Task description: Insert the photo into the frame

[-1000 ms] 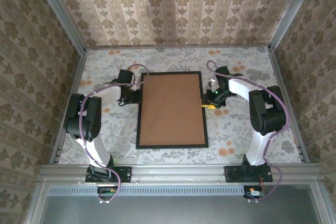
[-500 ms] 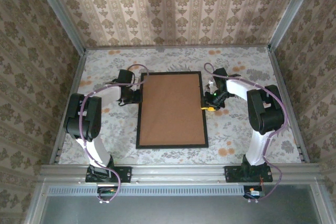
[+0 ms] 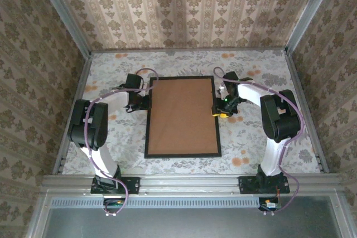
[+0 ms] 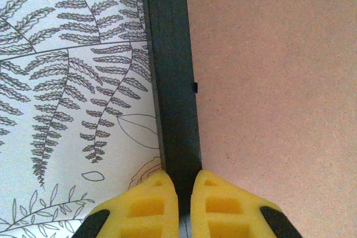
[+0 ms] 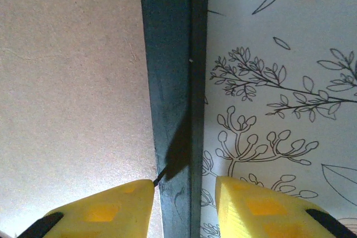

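The black frame (image 3: pixel 148 132) lies flat in the middle of the table with a plain brown backing board (image 3: pixel 183 116) filling it. The photo is hidden. My left gripper (image 3: pixel 144 103) is at the frame's left rail (image 4: pixel 170 71); its yellow fingers (image 4: pixel 142 204) are shut, with only a narrow slit between them, over the rail. My right gripper (image 3: pixel 218 110) is open astride the right rail (image 5: pixel 173 54), one finger (image 5: pixel 106 210) over the board (image 5: pixel 72 82) and the other (image 5: pixel 251 202) over the table. A small black tab (image 5: pixel 160 176) pokes out by the finger over the board.
The table has a floral cloth (image 3: pixel 245 137) and is walled in by patterned panels and metal posts (image 3: pixel 301 4). Another small tab (image 4: pixel 196 86) sits on the left rail's inner edge. A metal rail (image 3: pixel 184 181) carrying both arm bases runs along the near edge.
My right gripper has barely shifted, still over the frame's right rail. The left arm, the frame and the board have stayed put.
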